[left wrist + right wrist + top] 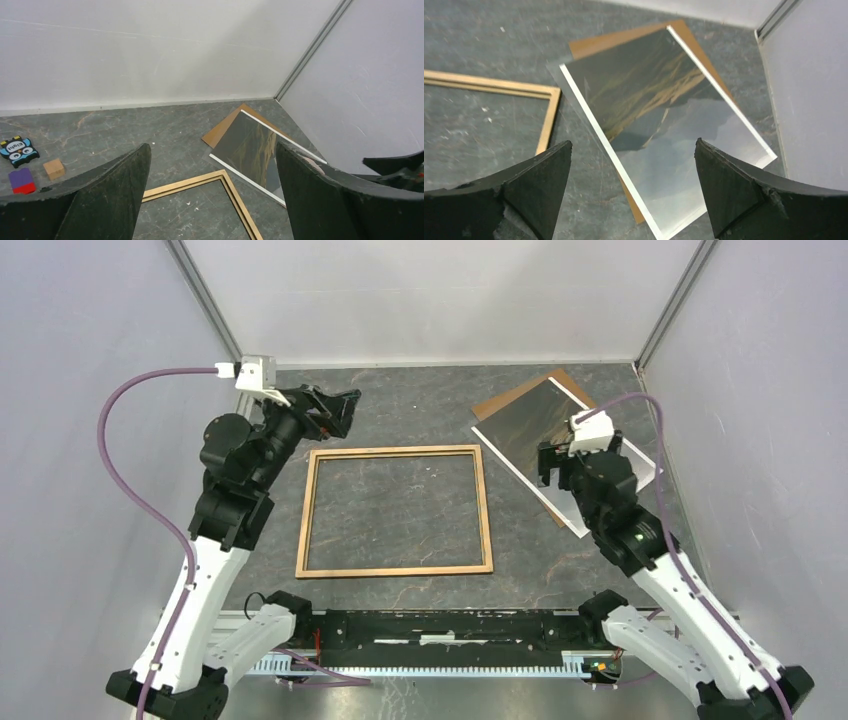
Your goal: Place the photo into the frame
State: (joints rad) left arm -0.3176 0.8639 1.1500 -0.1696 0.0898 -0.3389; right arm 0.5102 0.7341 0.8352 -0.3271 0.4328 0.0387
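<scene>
Overhead view first: the frame (394,569) lies flat mid-table with its light wood back facing up. That makes sense if the photo gets dropped in from behind. The photo (540,440) is off in the far right corner, picture side up, lying skewed on top of a brown cardboard backing board (510,400) that pokes out at the far end. The right gripper (560,475) hangs over the photo's near part with its jaws spread wide and nothing in them. The left gripper (335,410) is up by the frame's far left corner, also wide open and empty.

Left wrist cam: both dark fingers (100,200) are far apart with just table between them. It's looking across the frame's corner toward the photo. A few small toy blocks (53,168) sit well off by the wall.

Right wrist cam: the fingers (749,190) straddle the photo's near end, looks like it's lining up for a pick. My guess is the glossy sheet lying flat on the board will be fiddly to get under, and it'd need flipping face down to go in.
</scene>
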